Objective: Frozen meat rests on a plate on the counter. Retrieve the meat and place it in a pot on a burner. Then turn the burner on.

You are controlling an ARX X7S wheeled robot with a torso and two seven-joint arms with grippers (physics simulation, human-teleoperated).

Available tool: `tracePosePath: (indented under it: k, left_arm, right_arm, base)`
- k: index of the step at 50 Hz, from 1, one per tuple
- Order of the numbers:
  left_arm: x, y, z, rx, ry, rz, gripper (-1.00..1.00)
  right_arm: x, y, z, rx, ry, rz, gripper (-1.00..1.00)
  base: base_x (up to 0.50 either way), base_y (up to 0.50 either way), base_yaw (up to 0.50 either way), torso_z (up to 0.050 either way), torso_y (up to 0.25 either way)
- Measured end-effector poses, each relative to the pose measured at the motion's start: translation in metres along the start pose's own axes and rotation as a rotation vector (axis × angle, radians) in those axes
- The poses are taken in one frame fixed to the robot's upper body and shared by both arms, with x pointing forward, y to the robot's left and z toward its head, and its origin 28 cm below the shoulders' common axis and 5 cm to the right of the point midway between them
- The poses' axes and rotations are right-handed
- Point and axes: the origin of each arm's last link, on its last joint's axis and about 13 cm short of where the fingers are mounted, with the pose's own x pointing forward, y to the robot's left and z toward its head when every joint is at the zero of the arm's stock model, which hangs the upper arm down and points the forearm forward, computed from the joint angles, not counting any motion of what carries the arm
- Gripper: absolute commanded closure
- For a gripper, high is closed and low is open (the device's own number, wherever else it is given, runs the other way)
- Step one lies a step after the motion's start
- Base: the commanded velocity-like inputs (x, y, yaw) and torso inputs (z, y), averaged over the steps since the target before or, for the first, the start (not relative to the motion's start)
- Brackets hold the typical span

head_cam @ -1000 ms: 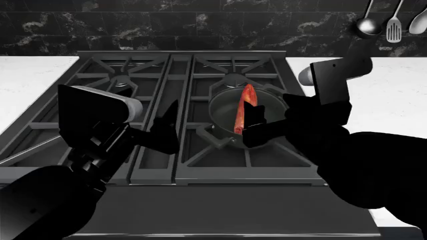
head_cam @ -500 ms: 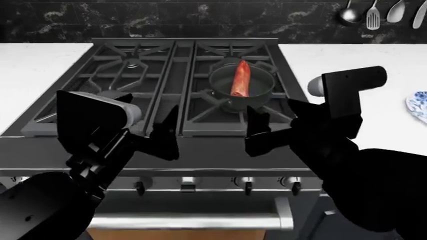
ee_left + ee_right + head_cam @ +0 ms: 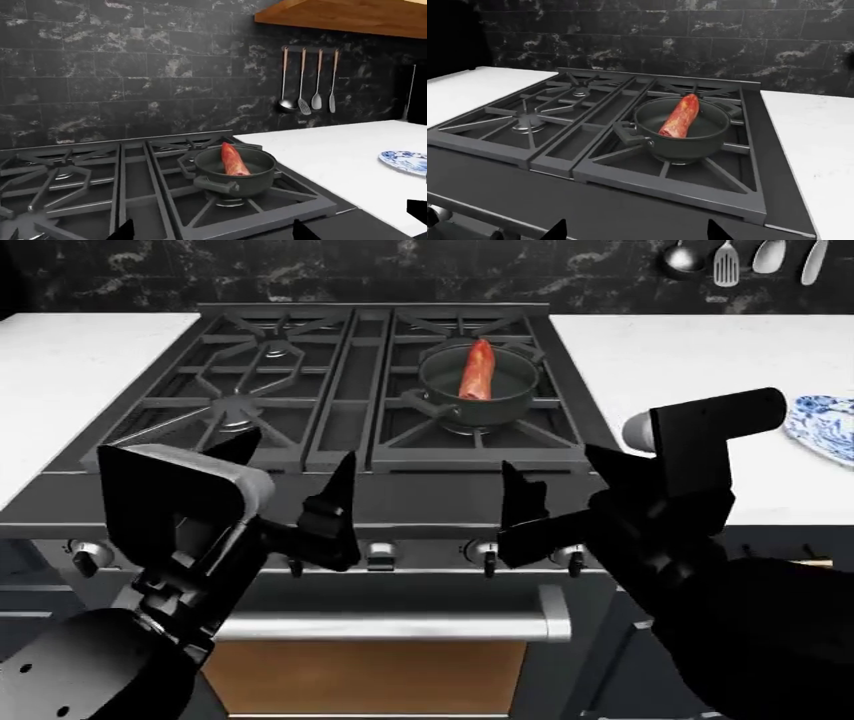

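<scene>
1. Take the pot [image 3: 481, 392] as your landmark: it sits on the stove's front right burner [image 3: 677, 161], over the black grate bars, and nothing is touching it.
2. The meat [image 3: 477, 370] is inside that pot, leaning with its lower end on the pot floor and its upper end propped against the rim on the backsplash side.
3. Your left gripper [image 3: 287, 495] hangs in front of the stove's front edge, well forward of the pot and off to its left. Its fingers are spread apart and hold nothing.
4. Your right gripper [image 3: 561, 485] hangs just as far forward of the pot, slightly to its right. Its fingers are also parted and empty.
5. Below both grippers, on the stove's front face and well forward of the pot, you can see the row of control knobs [image 3: 380, 554]; neither gripper is touching one.
6. The plate [image 3: 819, 427] lies on the white counter [image 3: 667, 360] well to the right of the pot, partly cut off at the head view's edge. No meat is on the part of it you can see.
7. On the dark tiled wall behind and to the right of the pot hang several metal utensils [image 3: 307, 82].
</scene>
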Motion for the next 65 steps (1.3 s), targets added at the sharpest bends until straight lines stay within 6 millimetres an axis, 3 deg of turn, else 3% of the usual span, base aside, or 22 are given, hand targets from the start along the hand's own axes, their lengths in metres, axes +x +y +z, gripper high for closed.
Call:
tracePosePath:
  k: [13,44,65]
  left_arm:
    - [-0.006,-0.004,-0.015,0.010,-0.167,0.010,-1.00]
    - [-0.017,-0.008,-0.024,0.038,-0.350,0.009,-1.00]
    - [-0.018,-0.007,-0.029,0.030,-0.371,0.033,-1.00]
  right_arm:
    - [-0.009,-0.004,-0.014,-0.016,-0.041,-0.025,-1.00]
    - [-0.017,-0.009,-0.036,-0.026,-0.051,-0.110,-1.00]
    - [-0.020,-0.011,-0.033,0.010,-0.027,-0.161,-1.00]
  base:
    - [0.00,0.00,0.00,-0.005,0.000]
    - [0.00,0.00,0.00,-0.050,0.000]
    - [0.00,0.00,0.00,-0.050,0.000]
